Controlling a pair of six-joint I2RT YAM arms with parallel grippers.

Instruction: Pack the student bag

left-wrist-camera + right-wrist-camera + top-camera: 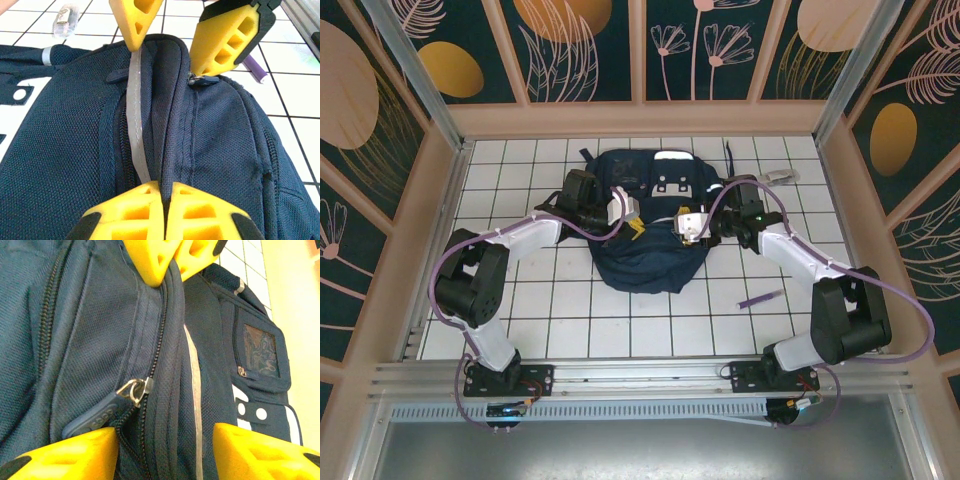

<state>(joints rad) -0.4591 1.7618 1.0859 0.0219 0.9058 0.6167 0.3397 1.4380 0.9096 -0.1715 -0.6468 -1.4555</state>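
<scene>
The navy student bag (645,250) lies flat mid-table. My left gripper (632,222) is shut on a thin fold of the bag's fabric (167,192) beside the grey stripe (135,125). Facing it from the right, my right gripper (686,228) has its jaws half apart, pressed on either side of the thick raised seam ridge (165,450). The metal zipper slider (135,390) sits just above its left finger (65,455), and the zip gapes slightly below it. In the left wrist view the right gripper's fingers (230,35) straddle the same ridge by the zipper slider (200,79).
A purple pen (760,298) lies on the white tiled table right of the bag, also in the left wrist view (255,70). A small clear object (780,177) rests at the back right. Wooden walls close the table on three sides.
</scene>
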